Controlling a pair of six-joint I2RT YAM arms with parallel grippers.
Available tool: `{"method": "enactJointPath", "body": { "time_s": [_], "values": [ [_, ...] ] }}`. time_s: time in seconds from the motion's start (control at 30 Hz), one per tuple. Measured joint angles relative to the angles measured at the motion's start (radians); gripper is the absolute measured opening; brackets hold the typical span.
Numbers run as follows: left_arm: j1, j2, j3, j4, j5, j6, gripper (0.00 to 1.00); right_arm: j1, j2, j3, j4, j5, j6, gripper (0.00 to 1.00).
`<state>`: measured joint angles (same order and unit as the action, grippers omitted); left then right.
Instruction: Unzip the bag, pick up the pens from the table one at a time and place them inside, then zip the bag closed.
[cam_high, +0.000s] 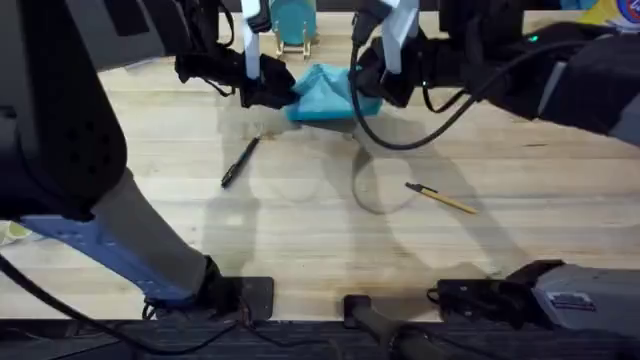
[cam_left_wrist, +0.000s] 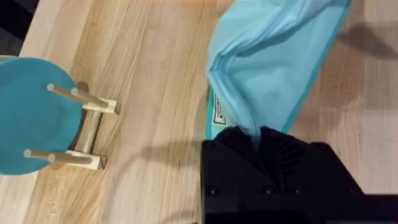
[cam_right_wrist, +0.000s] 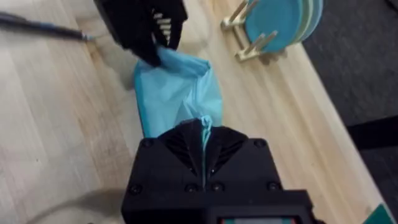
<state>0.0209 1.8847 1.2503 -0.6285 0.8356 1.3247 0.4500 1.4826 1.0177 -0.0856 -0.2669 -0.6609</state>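
Observation:
The light blue bag (cam_high: 322, 93) is bunched up at the far middle of the table (cam_high: 300, 250), held between both grippers. My left gripper (cam_high: 285, 92) is shut on the bag's left end; in the left wrist view the fabric (cam_left_wrist: 273, 68) is pinched in the black fingers (cam_left_wrist: 258, 134). My right gripper (cam_high: 365, 85) is shut on the right end, and in its wrist view a fold of the bag (cam_right_wrist: 177, 93) runs into the closed jaws (cam_right_wrist: 204, 127). The black pen (cam_high: 240, 161) lies left of centre. The yellow pen (cam_high: 442, 198) lies right of centre.
A round teal object on a wooden stand (cam_high: 293, 22) sits just behind the bag, near the table's far edge. A cable from the right arm (cam_high: 400, 140) loops down over the table. Bare wood lies between the pens and the arm bases.

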Motion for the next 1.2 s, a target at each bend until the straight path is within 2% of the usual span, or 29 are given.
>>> {"method": "enactJointPath", "body": {
  "time_s": [0.3, 0.67, 0.87, 1.0, 1.07, 1.1, 1.2],
  "values": [
    [0.002, 0.0, 0.0, -0.004, 0.002, 0.0, 0.042, 0.014, 0.002, 0.074, 0.007, -0.022, 0.0, 0.031],
    [0.002, 0.0, 0.0, -0.004, 0.002, 0.0, 0.042, 0.009, 0.002, 0.076, 0.015, -0.03, 0.0, 0.031],
    [-0.002, 0.0, 0.0, -0.003, 0.008, 0.0, 0.042, -0.019, -0.004, 0.084, -0.057, -0.036, 0.0, 0.032],
    [-0.008, 0.0, 0.0, -0.003, 0.02, 0.0, 0.042, -0.036, -0.015, 0.098, -0.161, -0.017, 0.002, 0.121],
    [-0.014, 0.0, 0.0, -0.003, 0.052, 0.0, 0.042, -0.034, -0.023, 0.108, -0.209, -0.017, 0.002, 0.189],
    [-0.022, 0.0, 0.0, -0.01, 0.072, 0.0, 0.042, -0.034, -0.027, 0.113, -0.234, -0.017, 0.001, 0.274],
    [-0.035, 0.0, 0.0, -0.007, 0.067, 0.0, 0.042, -0.032, -0.037, 0.119, -0.297, -0.016, 0.003, 0.677]
  ]
}}
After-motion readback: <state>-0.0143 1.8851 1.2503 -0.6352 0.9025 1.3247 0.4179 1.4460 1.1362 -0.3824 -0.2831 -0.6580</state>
